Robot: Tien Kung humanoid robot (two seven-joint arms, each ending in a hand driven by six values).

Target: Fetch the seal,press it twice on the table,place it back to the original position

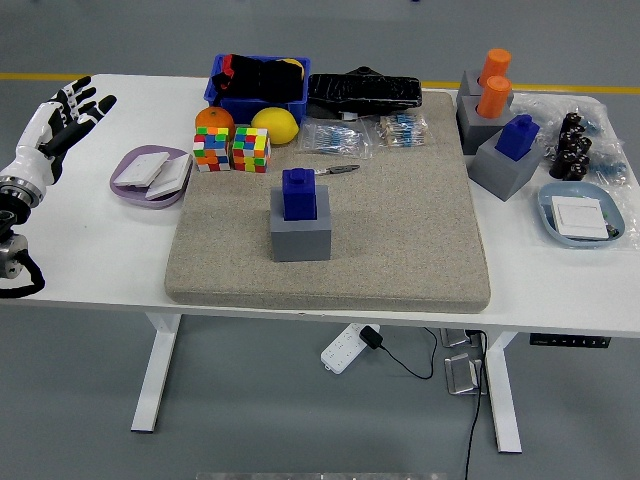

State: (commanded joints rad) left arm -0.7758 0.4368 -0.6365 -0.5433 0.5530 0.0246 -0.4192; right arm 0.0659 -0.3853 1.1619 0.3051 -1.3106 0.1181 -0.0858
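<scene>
A dark blue seal [298, 192] stands upright in a grey block holder [301, 232] near the middle of the beige felt mat [400, 250]. A second blue seal [517, 136] sits in another grey holder [507, 168] at the right, beside two orange seals [494, 83]. My left hand [66, 115] hovers over the table's far left with its fingers spread and holds nothing, well away from the seal. The right arm is out of view.
A purple dish [150, 174] with white cards lies left of the mat. Two colour cubes [232, 149], an orange [214, 119], a lemon [275, 124] and a blue bin [258, 88] stand behind it. A blue dish [580, 215] and dark figures [572, 146] are at the right.
</scene>
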